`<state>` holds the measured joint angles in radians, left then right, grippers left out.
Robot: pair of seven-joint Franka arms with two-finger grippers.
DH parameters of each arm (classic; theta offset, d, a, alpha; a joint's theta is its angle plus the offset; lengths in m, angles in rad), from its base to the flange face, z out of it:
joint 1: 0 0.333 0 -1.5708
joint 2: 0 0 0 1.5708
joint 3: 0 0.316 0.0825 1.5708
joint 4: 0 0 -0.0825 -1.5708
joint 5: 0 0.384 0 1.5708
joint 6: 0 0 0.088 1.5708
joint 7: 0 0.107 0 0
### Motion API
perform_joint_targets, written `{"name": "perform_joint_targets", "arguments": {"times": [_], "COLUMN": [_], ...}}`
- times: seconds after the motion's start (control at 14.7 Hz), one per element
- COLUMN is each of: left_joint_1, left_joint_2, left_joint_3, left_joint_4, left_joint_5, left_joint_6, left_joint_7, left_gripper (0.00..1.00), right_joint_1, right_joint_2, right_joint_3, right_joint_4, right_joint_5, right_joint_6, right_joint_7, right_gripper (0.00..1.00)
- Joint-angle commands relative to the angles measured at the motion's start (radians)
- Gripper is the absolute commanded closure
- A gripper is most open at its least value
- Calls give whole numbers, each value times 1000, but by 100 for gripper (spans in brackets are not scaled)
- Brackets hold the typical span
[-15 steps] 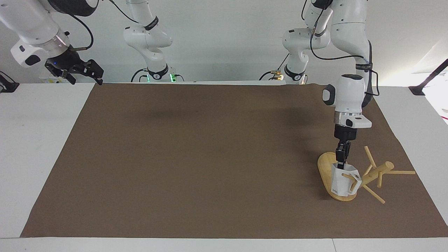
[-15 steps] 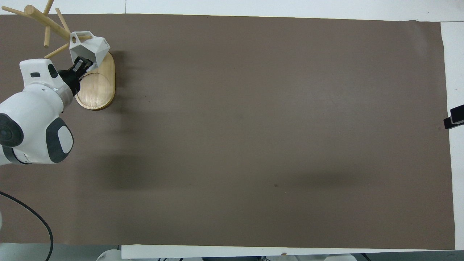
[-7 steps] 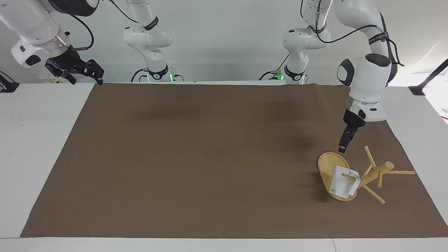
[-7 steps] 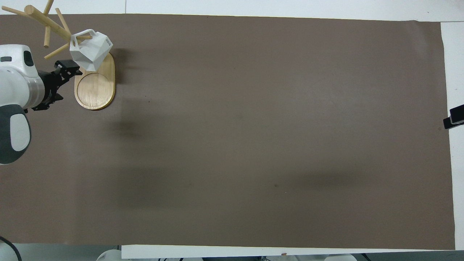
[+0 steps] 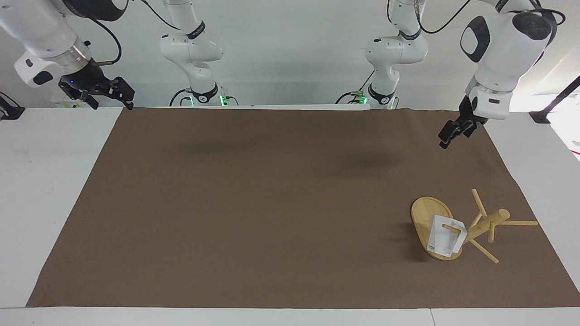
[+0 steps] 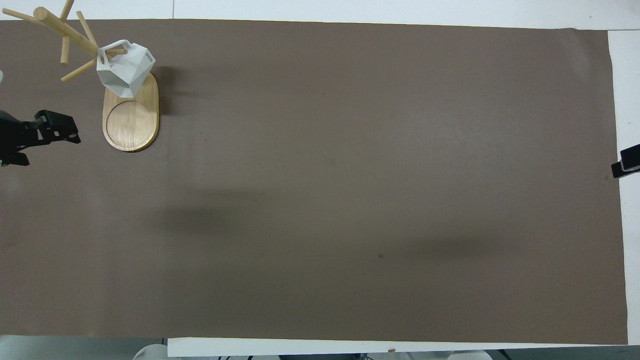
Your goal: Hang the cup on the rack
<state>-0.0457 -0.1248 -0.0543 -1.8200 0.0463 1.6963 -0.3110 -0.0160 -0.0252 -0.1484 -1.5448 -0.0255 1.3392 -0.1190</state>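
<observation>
Small dark mark on the cup [image 6: 125, 67], not legible.

Both arms are glossy white, built of rounded segments with dark grey oval caps at the joints and black bands ringing the links. Loose black cables loop along them, and a silver ring precedes each black claw, left [image 5: 455, 131] and right [image 5: 103, 93]. Green lights glow at both bases; a small blue light shows on the right wrist.
</observation>
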Motion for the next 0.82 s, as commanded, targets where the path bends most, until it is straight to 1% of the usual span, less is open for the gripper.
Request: {"name": "perform_joint_targets", "arguments": {"times": [0.0,0.07,0.34,0.61,0.75], "left_joint_1": [-3,1,4,4,9], "left_joint_2": [56,65,117,126,126], "left_joint_3": [-4,-3,1,-1,1], "left_joint_4": [116,131,218,232,232], "left_joint_5": [-3,-25,-29,-37,-66], "left_joint_6": [-98,-102,-145,-147,-145], "left_joint_7": [219,292,314,360,359], "left_gripper": [0,0,0,0,0], "right_joint_1": [4,4,4,4,4], "right_joint_2": [-15,-15,-13,-15,-15], "right_joint_3": [0,0,0,0,0], "right_joint_4": [-18,-18,-18,-18,-18], "right_joint_5": [-4,-4,-4,-4,-2], "right_joint_6": [3,3,3,3,3], "right_joint_7": [15,15,15,15,15], "right_gripper": [0,0,0,0,0]}}
